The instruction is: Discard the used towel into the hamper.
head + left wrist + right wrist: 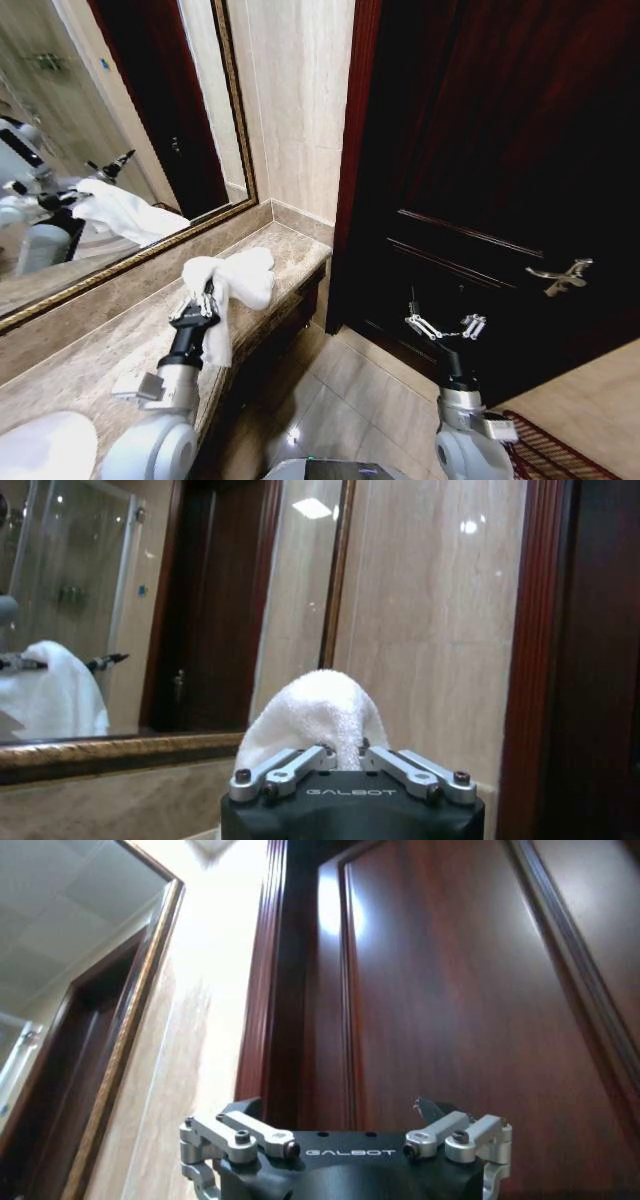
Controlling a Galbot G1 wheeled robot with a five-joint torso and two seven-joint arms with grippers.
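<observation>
My left gripper [205,292] is shut on the white towel [243,275], which is bunched up just above the marble counter [100,355]. In the left wrist view the towel [318,709] stands up in a peak from between the closed fingers of the left gripper [340,751]. My right gripper [446,325] hangs open and empty in front of the dark wooden door [480,150]; the right wrist view shows the right gripper [345,1136] with its linkages spread wide. At the bottom right corner a piece of reddish-brown open weave, the hamper [548,452], shows on the floor beside my right arm.
A gold-framed mirror [100,130] runs along the wall behind the counter and reflects my arm and the towel. A white rounded basin [45,452] sits at the counter's near end. The door has a metal lever handle [560,276]. Tiled floor [350,400] lies between counter and door.
</observation>
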